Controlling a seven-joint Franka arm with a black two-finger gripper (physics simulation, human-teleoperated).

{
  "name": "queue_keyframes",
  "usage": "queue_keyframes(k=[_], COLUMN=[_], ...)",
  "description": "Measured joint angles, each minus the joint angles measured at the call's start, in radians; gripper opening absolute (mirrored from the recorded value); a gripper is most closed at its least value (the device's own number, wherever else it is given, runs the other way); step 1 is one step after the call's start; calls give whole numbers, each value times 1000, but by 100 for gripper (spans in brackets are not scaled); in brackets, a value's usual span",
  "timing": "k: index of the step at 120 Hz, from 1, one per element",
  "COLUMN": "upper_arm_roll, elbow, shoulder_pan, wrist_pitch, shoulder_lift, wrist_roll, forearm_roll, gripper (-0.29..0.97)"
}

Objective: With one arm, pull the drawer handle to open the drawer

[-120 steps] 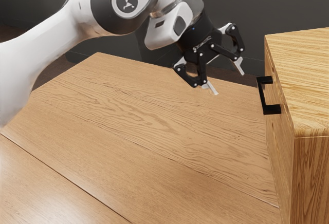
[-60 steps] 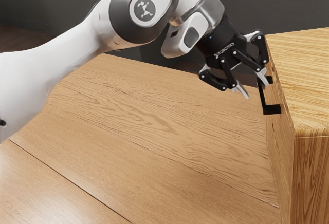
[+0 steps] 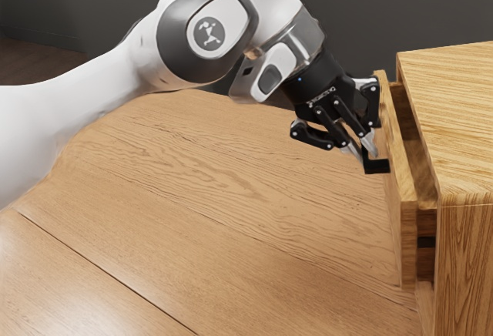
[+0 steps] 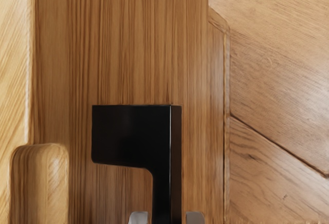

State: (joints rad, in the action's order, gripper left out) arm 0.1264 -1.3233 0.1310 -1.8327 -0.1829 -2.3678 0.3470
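Wooden table (image 3: 192,197), drawer (image 3: 394,197) partly out, jaws narrow on half-hidden black handle (image 3: 377,167).

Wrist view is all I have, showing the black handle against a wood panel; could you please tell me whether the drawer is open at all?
Observer: Yes. In the exterior view the drawer stands partly out of the cabinet, its front panel apart from the cabinet's face.
Operator: Thank you. Is the gripper on the handle?
Observer: The gripper is shut on the drawer handle, above the handle's lower end, which shows just below it.
Operator: And where does the arm come from?
Observer: The arm reaches in from the exterior view's left, above the table.
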Motion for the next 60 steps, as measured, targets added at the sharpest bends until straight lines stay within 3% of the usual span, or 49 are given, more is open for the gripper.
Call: queue_keyframes(k=[60], upper_arm_roll=[-42], elbow=[-277], shoulder_pan=[-73], wrist_pitch=[-11], shoulder_lift=[239], wrist_roll=[-53], forearm_roll=[7], gripper=[-9])
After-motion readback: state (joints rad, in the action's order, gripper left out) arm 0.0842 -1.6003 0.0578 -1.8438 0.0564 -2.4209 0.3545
